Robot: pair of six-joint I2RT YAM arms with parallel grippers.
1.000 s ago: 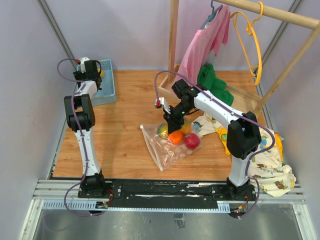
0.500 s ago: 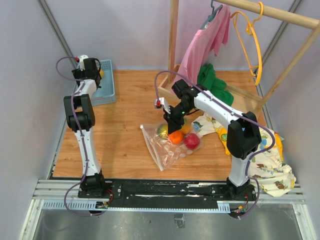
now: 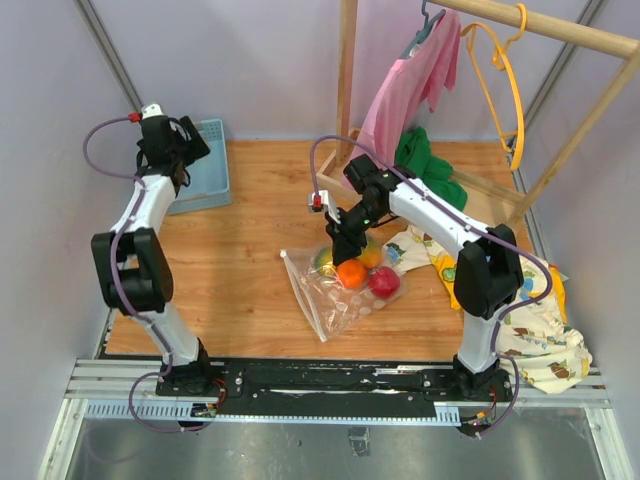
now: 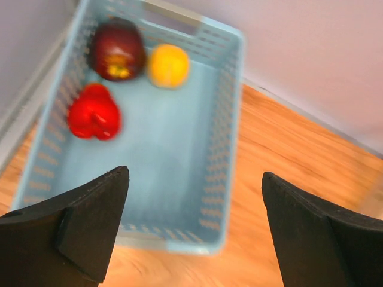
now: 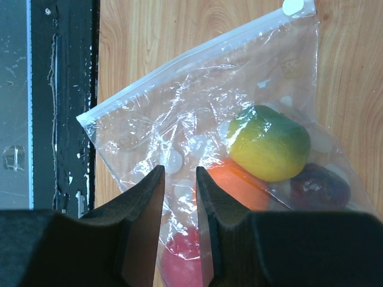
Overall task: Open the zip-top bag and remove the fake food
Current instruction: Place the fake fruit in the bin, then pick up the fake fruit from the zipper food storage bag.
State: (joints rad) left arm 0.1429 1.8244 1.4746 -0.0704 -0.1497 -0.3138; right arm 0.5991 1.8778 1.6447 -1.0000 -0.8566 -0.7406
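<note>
The clear zip-top bag (image 3: pixel 330 295) lies flat on the wooden table, its white zip strip (image 5: pixel 197 54) towards the near left. Fake food shows through it: a yellow-green fruit (image 5: pixel 269 142), an orange one (image 5: pixel 239 185), a dark purple one (image 5: pixel 320 186) and a red one (image 5: pixel 179 263). My right gripper (image 3: pixel 345 248) hovers above the bag by the fruits; in its wrist view (image 5: pixel 179 173) the jaws stand a narrow gap apart with crumpled bag film between. My left gripper (image 3: pixel 185 160) is wide open and empty (image 4: pixel 194 227) above the blue basket (image 4: pixel 227 149).
The blue basket (image 3: pixel 215 195) at the far left holds a dark red fruit (image 4: pixel 116 51), a yellow one (image 4: pixel 169 66) and a red one (image 4: pixel 94 112). A wooden rack with a pink garment (image 3: pixel 410 90) and a green garment (image 3: pixel 425 165) stands far right. A cartoon-print cloth (image 3: pixel 520 330) lies right.
My left arm has swung, its elbow moving left and down, and its gripper has risen over the basket. The right arm, bag and fruits have not moved.
</note>
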